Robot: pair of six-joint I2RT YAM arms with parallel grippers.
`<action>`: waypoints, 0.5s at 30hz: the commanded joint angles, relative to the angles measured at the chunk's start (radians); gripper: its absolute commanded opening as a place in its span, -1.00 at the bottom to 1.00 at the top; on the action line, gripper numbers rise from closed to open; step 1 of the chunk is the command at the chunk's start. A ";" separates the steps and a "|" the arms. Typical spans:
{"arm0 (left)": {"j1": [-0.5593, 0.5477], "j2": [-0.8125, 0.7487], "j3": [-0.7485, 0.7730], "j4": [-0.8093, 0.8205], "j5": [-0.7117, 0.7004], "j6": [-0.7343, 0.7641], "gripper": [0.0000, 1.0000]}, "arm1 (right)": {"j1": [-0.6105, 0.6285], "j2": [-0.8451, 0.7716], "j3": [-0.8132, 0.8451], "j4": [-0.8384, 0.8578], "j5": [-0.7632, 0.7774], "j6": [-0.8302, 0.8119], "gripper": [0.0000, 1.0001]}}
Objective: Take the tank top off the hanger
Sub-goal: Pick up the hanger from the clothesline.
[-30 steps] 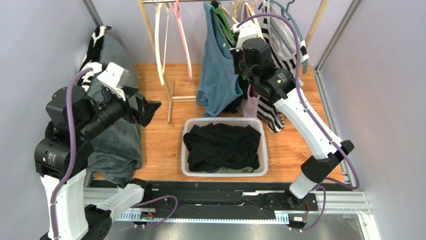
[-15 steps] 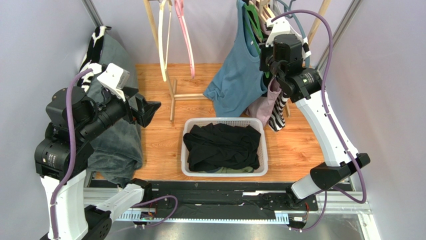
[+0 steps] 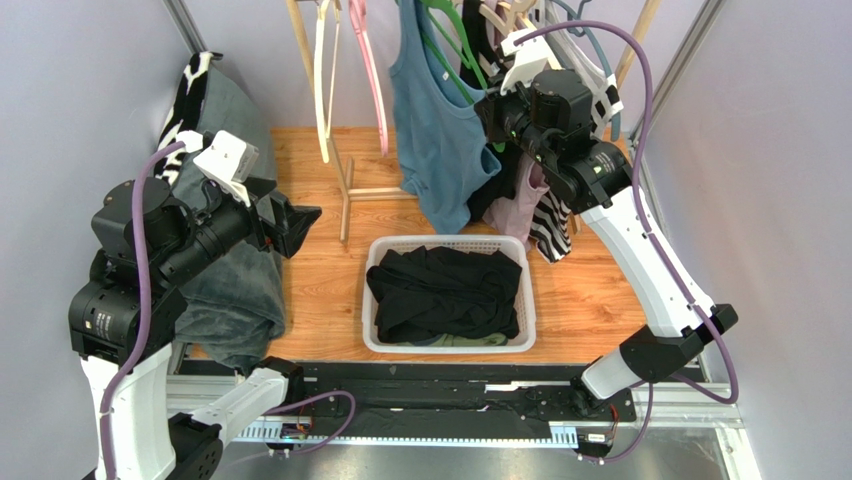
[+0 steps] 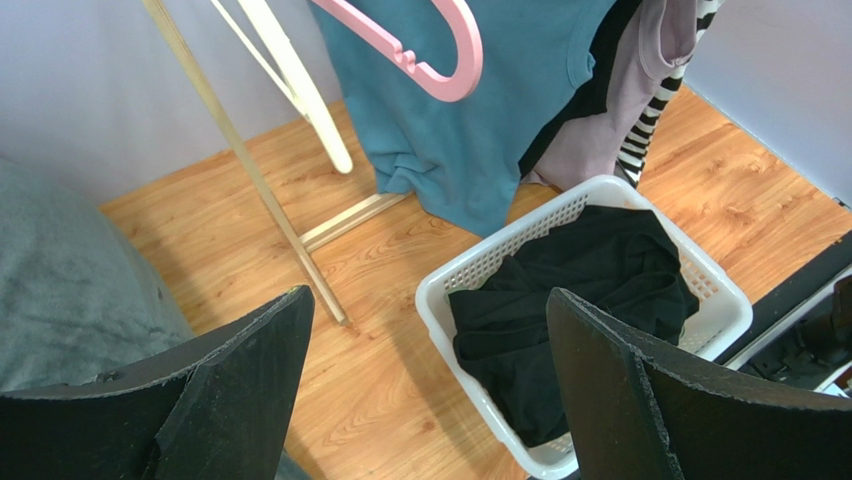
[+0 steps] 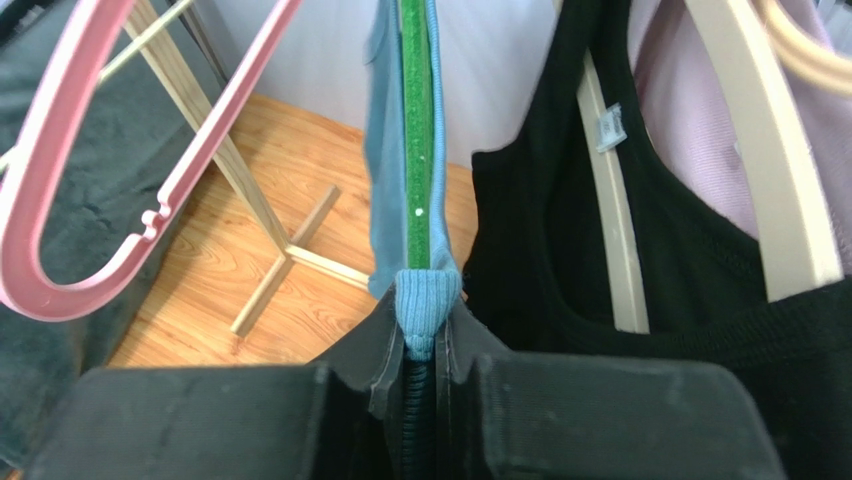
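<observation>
The tank top [image 3: 435,130] hung on its hanger [image 5: 418,130] at the back of the table [image 3: 320,280], near the middle. Just left of it hung two other hangers [image 4: 468,50], with the rack's leg [image 3: 345,200] below them. More garments [image 3: 535,200] hung close against its right side. In front of it a basket [image 3: 450,243] sat on the table, a heap of clothes [image 3: 445,290] in it. A blanket [image 3: 230,290] lay along the table's left edge.

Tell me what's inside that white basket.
The white basket holds a heap of black clothes, with a strip of pale green fabric at its near edge. Whatever lies beneath the heap is covered.
</observation>
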 commanded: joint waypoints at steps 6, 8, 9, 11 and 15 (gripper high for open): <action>0.005 -0.016 -0.012 0.034 -0.009 0.018 0.89 | 0.014 -0.081 0.068 0.212 -0.009 -0.053 -1.00; 0.005 -0.016 -0.010 0.034 -0.011 0.018 0.89 | 0.019 -0.107 0.059 0.200 -0.031 -0.046 -1.00; 0.005 -0.015 -0.010 0.034 -0.008 0.019 0.89 | 0.024 -0.133 0.056 0.192 -0.045 -0.044 -1.00; 0.005 -0.015 -0.010 0.036 -0.004 0.018 0.89 | 0.037 -0.163 0.050 0.152 -0.072 -0.044 -1.00; 0.005 -0.015 -0.006 0.034 0.000 0.015 0.89 | 0.067 -0.241 0.028 0.049 -0.098 -0.058 -1.00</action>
